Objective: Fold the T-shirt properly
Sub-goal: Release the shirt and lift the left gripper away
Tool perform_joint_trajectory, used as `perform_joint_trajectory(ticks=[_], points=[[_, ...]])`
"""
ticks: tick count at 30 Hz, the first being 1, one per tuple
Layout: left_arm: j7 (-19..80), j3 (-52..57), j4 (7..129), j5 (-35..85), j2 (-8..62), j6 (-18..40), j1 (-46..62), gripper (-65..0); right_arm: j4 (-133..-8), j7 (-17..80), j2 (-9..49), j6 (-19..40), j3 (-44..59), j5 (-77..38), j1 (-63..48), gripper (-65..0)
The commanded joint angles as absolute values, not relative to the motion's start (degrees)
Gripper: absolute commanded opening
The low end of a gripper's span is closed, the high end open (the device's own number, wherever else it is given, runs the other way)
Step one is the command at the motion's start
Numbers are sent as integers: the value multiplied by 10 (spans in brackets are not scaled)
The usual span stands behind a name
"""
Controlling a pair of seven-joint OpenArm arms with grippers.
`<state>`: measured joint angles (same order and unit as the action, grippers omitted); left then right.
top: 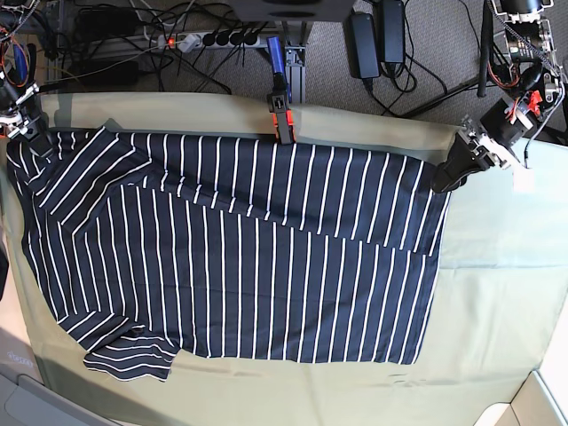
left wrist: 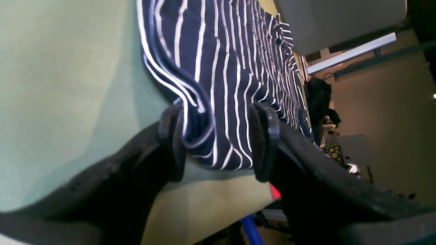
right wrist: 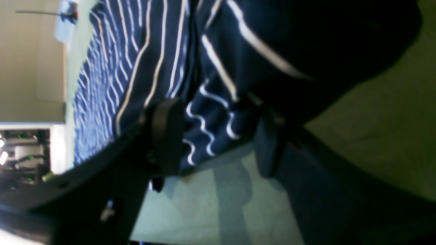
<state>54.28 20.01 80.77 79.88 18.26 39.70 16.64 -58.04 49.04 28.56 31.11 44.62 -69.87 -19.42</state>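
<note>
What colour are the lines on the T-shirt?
White, thin stripes on the dark navy T-shirt. The base view shows them best.

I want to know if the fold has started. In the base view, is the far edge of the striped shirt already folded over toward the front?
Yes, the T-shirt shows an upper layer ending in a slanted edge across its middle.

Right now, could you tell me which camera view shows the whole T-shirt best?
The base view: the T-shirt lies spread across the table with the far edge folded over. The left wrist view shows only a bunched striped corner between open fingers; the right wrist view shows another blurred, rumpled corner.
</note>
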Motion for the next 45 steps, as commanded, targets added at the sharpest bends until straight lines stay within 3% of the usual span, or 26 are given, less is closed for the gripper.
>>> perform_joint_trajectory(ticks=[1, 23, 32, 39, 45], points=[[538, 203, 825, 811, 190, 400, 164, -331, -583, 500, 293, 320, 446, -638, -204, -283], [568, 206, 988, 781, 191, 400, 197, -332, -764, 524, 293, 319, 466, -630, -271, -283], [541, 284, 1004, 781, 193, 400, 198, -332, -877, 504, 306, 319, 515, -625, -288, -283], [538, 295, 1004, 746, 214, 400, 161, -332, -879, 466, 372, 317, 511, -557, -171, -283], [538, 294, 1004, 745, 232, 400, 159, -332, -759, 429, 429, 298, 432, -500, -12, -283]])
